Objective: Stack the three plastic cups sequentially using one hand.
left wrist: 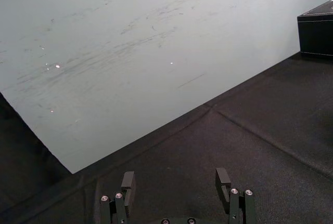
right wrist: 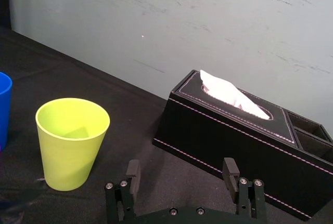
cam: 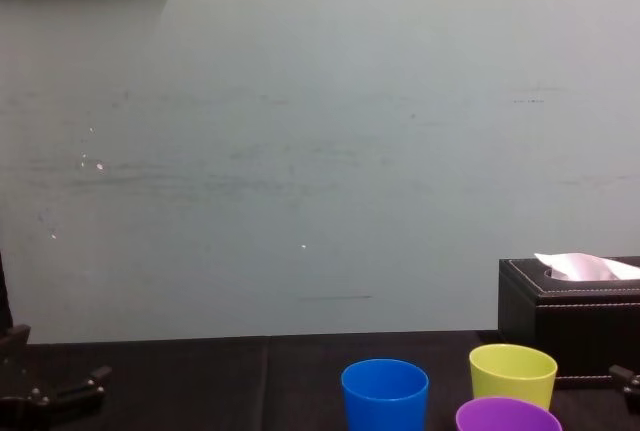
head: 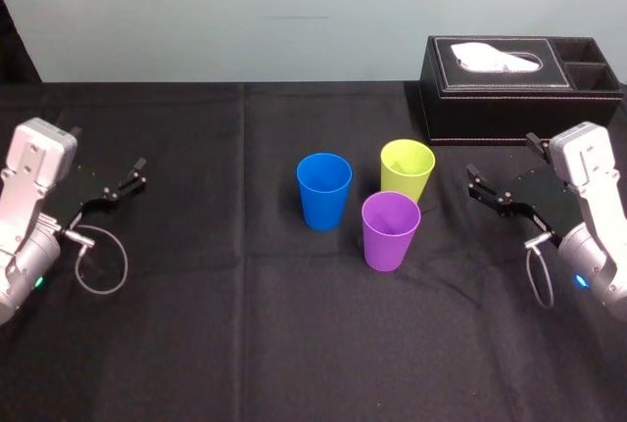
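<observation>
right claw (head: 501,158): released, empty, right edge
closest: yellow-green cup (head: 407,169), upright, near, left of it
left claw (head: 108,151): released, far left

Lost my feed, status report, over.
Both grippers open, empty: left gripper far left, right gripper right of cups. Blue cup, purple cup, yellow-green cup upright, unstacked. Tissue box behind, not blocking.

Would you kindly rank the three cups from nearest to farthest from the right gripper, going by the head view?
From the right gripper:
1. Yellow-green cup, just to its left, toward the back.
2. Purple cup, to its left and nearer the front.
3. Blue cup, farthest left.
</observation>
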### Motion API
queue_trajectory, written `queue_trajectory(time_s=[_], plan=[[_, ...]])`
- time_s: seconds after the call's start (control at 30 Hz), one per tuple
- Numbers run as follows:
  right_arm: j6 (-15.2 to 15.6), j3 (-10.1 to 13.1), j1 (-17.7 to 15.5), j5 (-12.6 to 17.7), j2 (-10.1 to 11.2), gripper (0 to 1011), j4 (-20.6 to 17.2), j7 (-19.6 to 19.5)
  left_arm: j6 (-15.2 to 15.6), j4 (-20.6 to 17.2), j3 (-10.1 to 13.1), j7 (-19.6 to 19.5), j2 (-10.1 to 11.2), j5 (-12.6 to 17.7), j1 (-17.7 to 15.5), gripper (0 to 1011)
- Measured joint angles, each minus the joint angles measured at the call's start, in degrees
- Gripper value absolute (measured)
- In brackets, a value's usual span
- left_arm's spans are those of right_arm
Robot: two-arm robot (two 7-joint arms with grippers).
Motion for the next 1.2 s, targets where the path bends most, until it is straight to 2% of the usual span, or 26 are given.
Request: queue_trajectory(time_s=[1.2], plan=[[0.0,0.0,0.0,0.0,0.0,1004,0.0,0.0,0.0,0.0,0.0,0.0,0.0,0.0,0.0,1011]])
